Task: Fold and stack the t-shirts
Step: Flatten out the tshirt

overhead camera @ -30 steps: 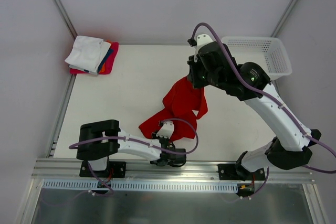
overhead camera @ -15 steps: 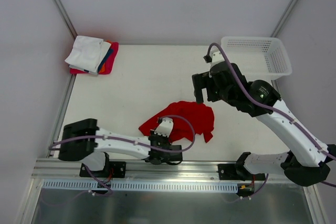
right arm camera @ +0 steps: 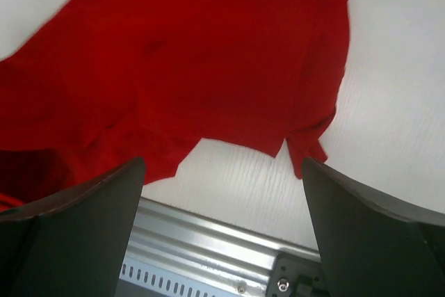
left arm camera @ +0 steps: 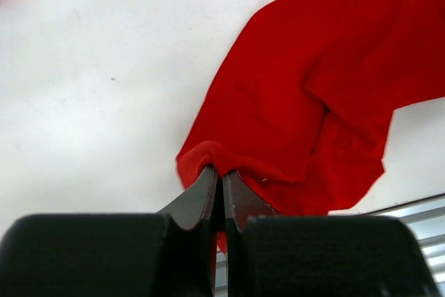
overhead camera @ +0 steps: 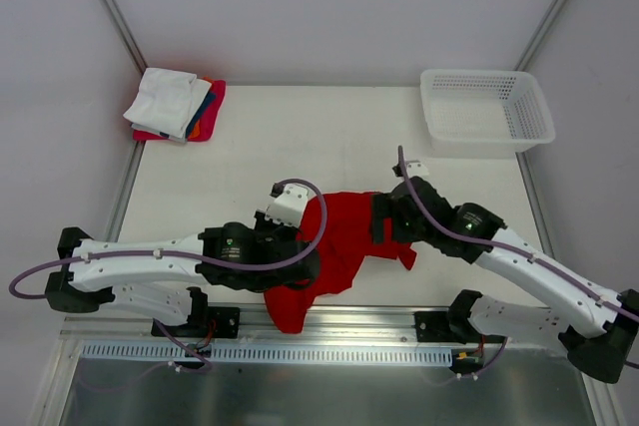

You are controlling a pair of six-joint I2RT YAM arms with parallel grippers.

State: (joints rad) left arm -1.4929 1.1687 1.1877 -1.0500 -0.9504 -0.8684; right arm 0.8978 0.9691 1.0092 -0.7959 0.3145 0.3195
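Cloth of the bright red t-shirt (overhead camera: pixel 344 231) lies crumpled by the middle of the near edge of the table (overhead camera: pixel 270 147), one end reaching past that edge. The overhead view buries the left gripper's fingers under the arm. The left wrist view shows the left gripper (left arm camera: pixel 222 175) pinched tight on a rolled fold of the shirt, and the right wrist view shows the right gripper (right arm camera: pixel 222 165) spread wide well above the table, holding nothing. The folded shirts (overhead camera: pixel 175 105), white on top with the lower ones only thin coloured edges, sit at the far left corner, and the white mesh basket (overhead camera: pixel 486 75) at the far right corner.
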